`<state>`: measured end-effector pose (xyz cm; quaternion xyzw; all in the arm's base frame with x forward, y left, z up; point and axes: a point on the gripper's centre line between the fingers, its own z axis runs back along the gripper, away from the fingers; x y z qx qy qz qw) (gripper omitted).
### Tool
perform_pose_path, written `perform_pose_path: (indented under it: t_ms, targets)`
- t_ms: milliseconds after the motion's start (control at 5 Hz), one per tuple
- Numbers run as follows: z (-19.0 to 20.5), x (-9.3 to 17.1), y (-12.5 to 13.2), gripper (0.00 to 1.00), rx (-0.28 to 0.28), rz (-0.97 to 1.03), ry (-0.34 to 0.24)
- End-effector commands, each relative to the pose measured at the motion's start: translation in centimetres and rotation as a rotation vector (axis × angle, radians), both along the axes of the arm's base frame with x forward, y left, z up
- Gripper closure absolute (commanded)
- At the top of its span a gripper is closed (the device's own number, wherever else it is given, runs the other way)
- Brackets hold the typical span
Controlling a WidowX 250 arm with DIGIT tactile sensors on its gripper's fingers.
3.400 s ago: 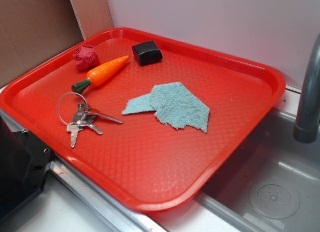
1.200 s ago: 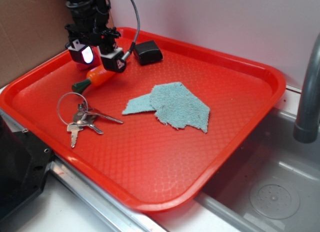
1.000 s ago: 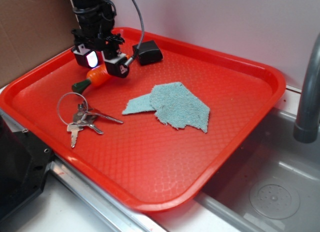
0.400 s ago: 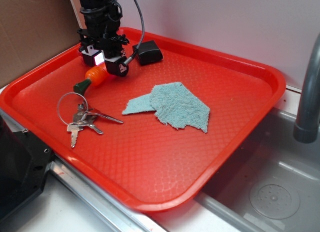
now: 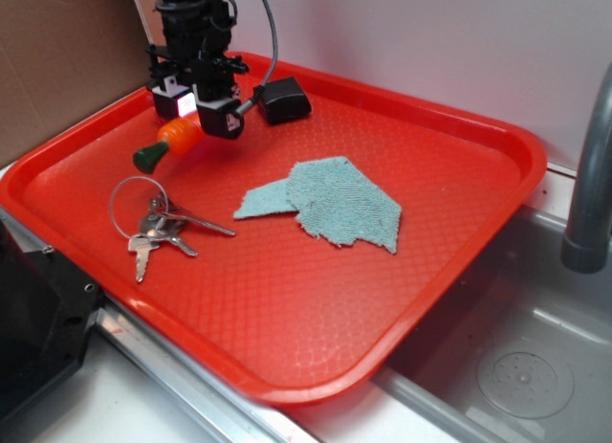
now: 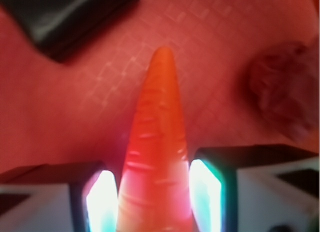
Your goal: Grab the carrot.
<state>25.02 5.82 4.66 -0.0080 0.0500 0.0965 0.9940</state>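
The carrot [image 5: 175,137] is orange with a dark green stub pointing to the near left, at the back left of the red tray [image 5: 459,271]. My gripper [image 5: 198,115] is shut on its thick part. In the wrist view the carrot [image 6: 157,137] runs up between the two glowing pads [image 6: 102,204], and its tip points away from me. The gripper [image 6: 155,204] presses it on both sides.
A black box [image 5: 282,99] lies just right of the gripper and shows as a black box [image 6: 65,16] in the wrist view. A wrinkly red paper ball [image 6: 285,91] sits to the carrot's left. Keys on a ring [image 5: 153,223] and a teal cloth [image 5: 330,202] lie on the tray. A sink [image 5: 516,366] and faucet [image 5: 588,175] are at the right.
The arm came down over the carrot and the jaws shut on it. Since 0.4 s ago the gripper and carrot have moved slightly upward in the picture.
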Motion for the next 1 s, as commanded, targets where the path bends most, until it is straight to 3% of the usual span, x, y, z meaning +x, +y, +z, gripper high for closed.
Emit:
perform_pose_path:
  t_ms: [0, 400, 800]
  targets:
    - [9.7, -0.1, -4.6, 1.00, -0.029, 0.004, -0.098]
    - [15.1, -3.2, -7.6, 1.00, -0.083, -0.075, -0.163]
    - [15.9, -6.1, -10.0, 1.00, -0.080, -0.110, -0.180]
